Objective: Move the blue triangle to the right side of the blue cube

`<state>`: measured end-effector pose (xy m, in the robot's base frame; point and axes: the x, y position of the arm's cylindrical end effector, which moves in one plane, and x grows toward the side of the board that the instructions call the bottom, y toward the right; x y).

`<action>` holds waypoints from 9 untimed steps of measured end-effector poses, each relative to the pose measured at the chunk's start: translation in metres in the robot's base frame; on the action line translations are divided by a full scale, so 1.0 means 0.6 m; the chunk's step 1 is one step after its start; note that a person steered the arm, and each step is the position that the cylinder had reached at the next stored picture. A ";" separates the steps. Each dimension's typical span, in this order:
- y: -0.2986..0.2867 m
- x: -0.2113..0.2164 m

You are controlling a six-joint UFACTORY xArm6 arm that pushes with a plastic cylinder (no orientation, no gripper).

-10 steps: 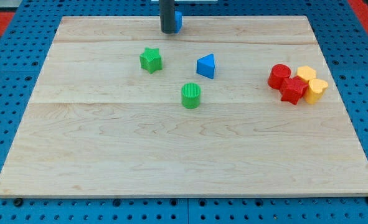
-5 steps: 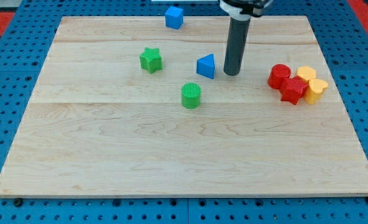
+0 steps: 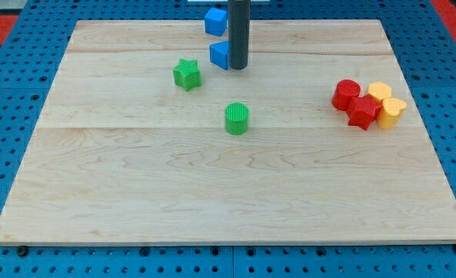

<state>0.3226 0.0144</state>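
The blue cube [image 3: 215,20] sits at the view's top edge of the wooden board [image 3: 228,177]. The blue triangle [image 3: 219,55] lies just below the cube, partly hidden by my rod. My tip [image 3: 238,68] rests against the triangle's right side. The triangle is below the cube, slightly to its right.
A green star [image 3: 187,74] lies left of the triangle. A green cylinder [image 3: 237,118] stands below my tip. At the view's right sit a red cylinder [image 3: 346,93], a red star-like block [image 3: 363,111], a yellow block [image 3: 380,92] and a yellow heart [image 3: 393,110], clustered together.
My tip went from the triangle's right side up and to the left, pushing the blue triangle toward the blue cube. The other blocks have not moved.
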 end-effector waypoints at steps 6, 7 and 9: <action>-0.058 -0.073; -0.058 -0.101; -0.078 -0.118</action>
<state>0.2517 -0.0322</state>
